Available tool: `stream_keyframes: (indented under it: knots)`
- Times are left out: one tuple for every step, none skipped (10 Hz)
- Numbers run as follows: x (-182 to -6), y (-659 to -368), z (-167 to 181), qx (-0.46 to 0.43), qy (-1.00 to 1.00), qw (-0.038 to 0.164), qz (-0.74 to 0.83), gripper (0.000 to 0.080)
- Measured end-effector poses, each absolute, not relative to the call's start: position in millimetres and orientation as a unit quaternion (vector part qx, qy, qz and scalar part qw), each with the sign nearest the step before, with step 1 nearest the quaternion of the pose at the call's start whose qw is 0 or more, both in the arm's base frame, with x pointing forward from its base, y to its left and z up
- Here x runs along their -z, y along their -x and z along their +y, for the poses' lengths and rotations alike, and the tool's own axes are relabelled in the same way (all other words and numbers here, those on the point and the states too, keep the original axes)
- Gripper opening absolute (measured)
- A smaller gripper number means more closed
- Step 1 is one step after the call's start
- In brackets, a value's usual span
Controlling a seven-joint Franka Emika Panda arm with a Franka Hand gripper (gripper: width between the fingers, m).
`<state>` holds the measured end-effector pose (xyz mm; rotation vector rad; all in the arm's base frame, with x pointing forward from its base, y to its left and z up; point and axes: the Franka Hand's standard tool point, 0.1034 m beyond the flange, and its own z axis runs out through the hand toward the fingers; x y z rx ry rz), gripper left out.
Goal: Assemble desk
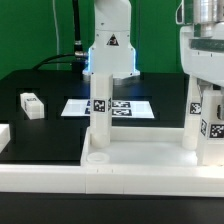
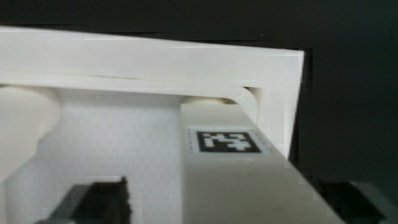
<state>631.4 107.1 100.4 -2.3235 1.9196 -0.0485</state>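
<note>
Tabletop: the big white tray point(image 1: 140, 160) lies at the front of the black table point(image 1: 50, 135), closest to the exterior camera.
Left leg: a white block point(image 1: 100, 115) stands straight up in the tabletop, on the exterior view's left.
Right leg: another white block point(image 1: 197, 122) stands straight up at the tabletop's corner on the exterior view's right, right under the tool.
Tool: the tool point(image 2: 222, 208) hangs over the right leg with its jaws apart. It is let go and holds nothing.
Only in the wrist view: one dark finger point(image 2: 102, 205) sits to the side of the right leg with a gap between them. The other finger shows at the bottom right edge. You also see the leg's small tag point(image 2: 226, 140) and where the leg's end meets the tray's corner.
Only in the exterior view: everything further back.
Loose leg: a small white block point(image 1: 31, 103) lies alone on the table, well apart from the tray, on the exterior view's left.
Marker board: the flat white sheet point(image 1: 75, 107) lies behind the left leg.
Arm's base: the white base point(image 1: 110, 45) stands furthest back.
</note>
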Motion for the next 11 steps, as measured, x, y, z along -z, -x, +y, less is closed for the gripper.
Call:
stream_keyframes:
  knots:
    - [-100.8, -632.0, 107.4, 0.021, 0.808, 0.059, 0.586, 0.0623]
    - [-102.5, -633.3, 108.6, 0.023, 0.836, 0.054, 0.545, 0.0642]
    - [-103.2, -634.6, 108.6, 0.026, 0.851, 0.054, 0.521, 0.0647]
    - [-102.9, -634.5, 108.2, 0.028, 0.873, 0.053, 0.484, 0.0647]
    - [-102.8, -634.5, 107.9, 0.031, 0.891, 0.051, 0.45, 0.0648]
    - [-102.8, -634.5, 107.7, 0.032, 0.908, 0.05, 0.415, 0.0648]
    - [-102.7, -634.5, 107.4, 0.035, 0.925, 0.049, 0.376, 0.0648]
    - [-102.7, -634.6, 107.2, 0.037, 0.939, 0.044, 0.339, 0.0648]
    - [-103.5, -635.5, 106.2, 0.042, 0.959, 0.037, 0.28, 0.0648]
    - [-104.0, -636.8, 106.3, 0.046, 0.973, 0.027, 0.224, 0.0648]
    - [-104.0, -636.9, 106.2, 0.047, 0.979, 0.025, 0.199, 0.0648]
